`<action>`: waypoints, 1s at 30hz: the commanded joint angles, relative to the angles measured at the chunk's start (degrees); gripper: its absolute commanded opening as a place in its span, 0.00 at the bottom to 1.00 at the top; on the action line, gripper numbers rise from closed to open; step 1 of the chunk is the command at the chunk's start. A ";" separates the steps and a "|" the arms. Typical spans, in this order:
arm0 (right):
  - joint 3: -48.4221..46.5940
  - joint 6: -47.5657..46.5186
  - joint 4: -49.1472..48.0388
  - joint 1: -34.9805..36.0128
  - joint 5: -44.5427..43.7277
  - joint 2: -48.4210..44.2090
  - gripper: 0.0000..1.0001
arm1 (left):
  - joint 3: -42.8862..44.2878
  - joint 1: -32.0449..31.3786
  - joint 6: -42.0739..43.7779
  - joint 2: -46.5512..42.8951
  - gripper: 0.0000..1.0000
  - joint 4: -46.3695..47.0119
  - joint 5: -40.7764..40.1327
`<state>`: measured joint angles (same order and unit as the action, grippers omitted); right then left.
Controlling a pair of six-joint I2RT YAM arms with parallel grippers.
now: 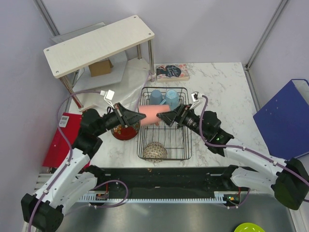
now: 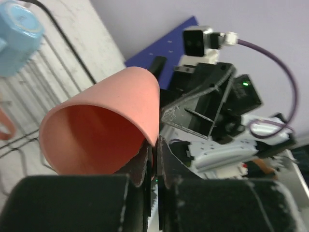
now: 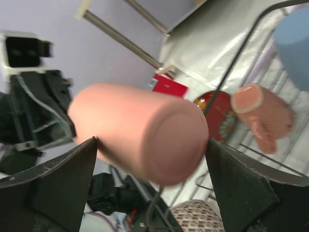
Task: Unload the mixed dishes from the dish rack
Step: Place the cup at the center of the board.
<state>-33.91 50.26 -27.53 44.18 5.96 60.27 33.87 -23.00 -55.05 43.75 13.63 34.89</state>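
Left gripper (image 1: 141, 116) and right gripper (image 1: 165, 118) are viewed steeply from above and behind. Each is also filmed close from behind its fingertips, facing the other. Salmon-pink tumbler (image 1: 154, 116) between them is held only by the left gripper.

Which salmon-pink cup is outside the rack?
The taller tumbler, pinched at its rim by the left gripper above the dish rack; the pink mug lies inside.
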 commanded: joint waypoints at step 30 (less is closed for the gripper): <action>-10.83 -17.65 54.34 0.55 -32.85 -7.45 0.98 | 55.87 -2.83 43.18 40.62 0.02 -73.92 -53.02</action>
<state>-44.38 34.02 26.83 44.62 -25.63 53.65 86.35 -24.97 -14.87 82.00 -56.40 -19.33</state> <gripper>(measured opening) 0.982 0.050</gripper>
